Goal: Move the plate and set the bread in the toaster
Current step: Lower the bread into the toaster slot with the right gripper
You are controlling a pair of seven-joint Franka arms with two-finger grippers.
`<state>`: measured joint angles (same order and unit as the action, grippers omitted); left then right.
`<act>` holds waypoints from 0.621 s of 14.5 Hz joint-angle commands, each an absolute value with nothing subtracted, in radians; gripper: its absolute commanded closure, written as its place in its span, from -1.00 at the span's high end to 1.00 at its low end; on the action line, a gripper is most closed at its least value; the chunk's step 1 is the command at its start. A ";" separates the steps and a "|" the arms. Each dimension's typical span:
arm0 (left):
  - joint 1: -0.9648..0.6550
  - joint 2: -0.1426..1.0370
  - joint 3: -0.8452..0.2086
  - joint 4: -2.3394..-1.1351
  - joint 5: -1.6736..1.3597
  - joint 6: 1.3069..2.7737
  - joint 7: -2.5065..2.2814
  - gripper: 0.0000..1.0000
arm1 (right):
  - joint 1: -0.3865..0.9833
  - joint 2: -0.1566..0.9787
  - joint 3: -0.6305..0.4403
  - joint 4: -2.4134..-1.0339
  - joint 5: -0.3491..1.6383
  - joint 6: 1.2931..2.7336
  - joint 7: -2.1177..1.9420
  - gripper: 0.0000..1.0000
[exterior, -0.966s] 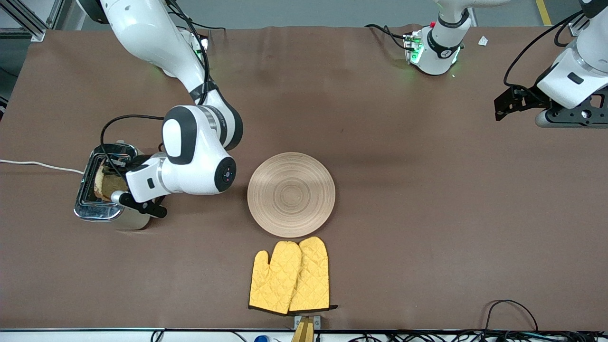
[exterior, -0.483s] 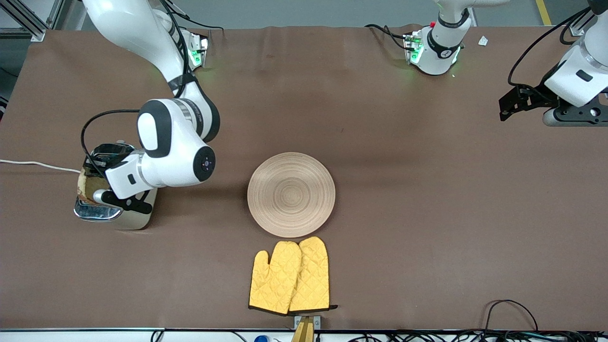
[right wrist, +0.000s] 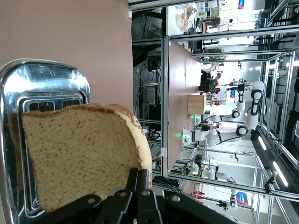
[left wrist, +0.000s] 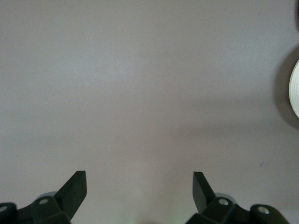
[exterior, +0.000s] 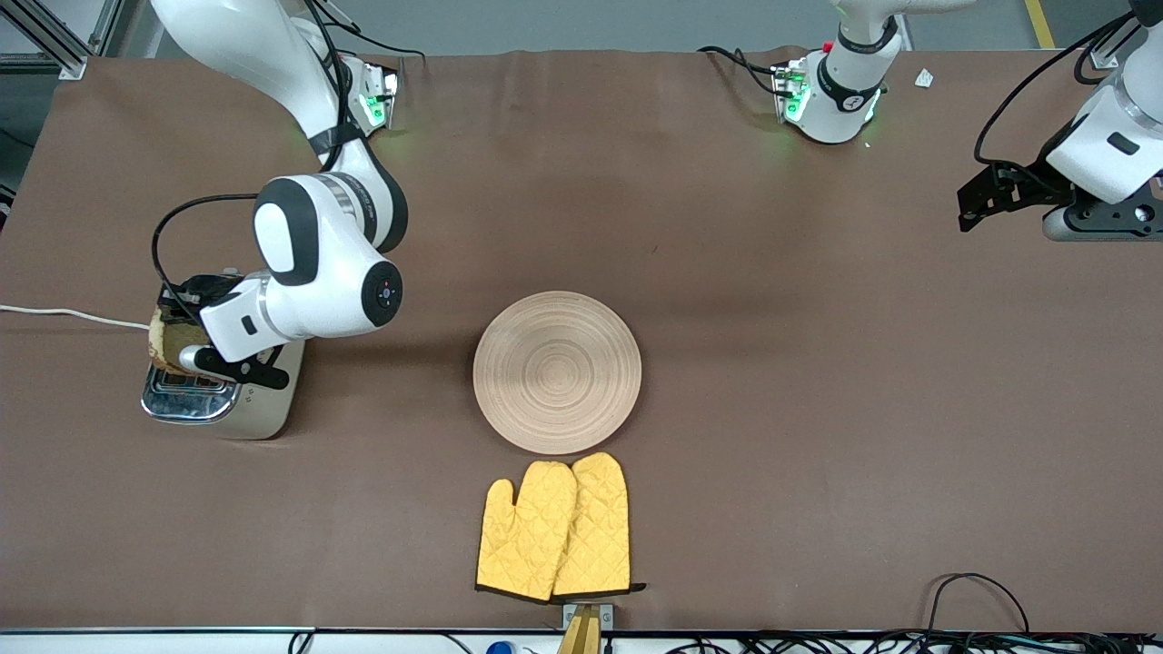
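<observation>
The cream toaster (exterior: 259, 413) with a chrome top (exterior: 186, 404) stands toward the right arm's end of the table. My right gripper (exterior: 186, 350) is over the toaster, shut on the bread (exterior: 162, 334). In the right wrist view the gripper (right wrist: 145, 173) pinches the bread (right wrist: 79, 154) by its crust edge and holds it upright above the toaster's slots (right wrist: 44, 105). The wooden plate (exterior: 557, 371) lies bare at the table's middle. My left gripper (exterior: 986, 195) waits open and empty in the air over the left arm's end, its fingers (left wrist: 77, 182) wide apart over bare table.
A pair of yellow oven mitts (exterior: 554, 531) lies nearer to the camera than the plate, almost touching its rim. The toaster's white cord (exterior: 64, 314) runs off the right arm's end of the table. Cables lie along the near table edge (exterior: 981, 599).
My right gripper has carried the bread from over the slots toward the toaster's edge at the right arm's end. The left gripper has drifted a little. The plate has not moved.
</observation>
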<state>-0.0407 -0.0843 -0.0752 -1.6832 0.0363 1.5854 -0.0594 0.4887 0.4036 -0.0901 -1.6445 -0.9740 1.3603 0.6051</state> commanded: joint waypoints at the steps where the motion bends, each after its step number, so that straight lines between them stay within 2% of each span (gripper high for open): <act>1: -0.037 -0.091 -0.077 -1.671 0.041 1.574 -0.063 1.00 | 0.480 0.347 -0.078 -1.720 -1.003 1.390 0.635 -0.99; 9: -0.037 -0.092 -0.077 -1.671 0.041 1.575 -0.063 1.00 | 0.434 0.311 -0.078 -1.773 -1.011 1.450 0.640 -0.99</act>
<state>-0.0405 -0.0843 -0.0749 -1.6790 0.0363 1.5854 -0.0594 0.4544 0.3658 -0.0914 -1.7104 -0.9827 1.4242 0.6195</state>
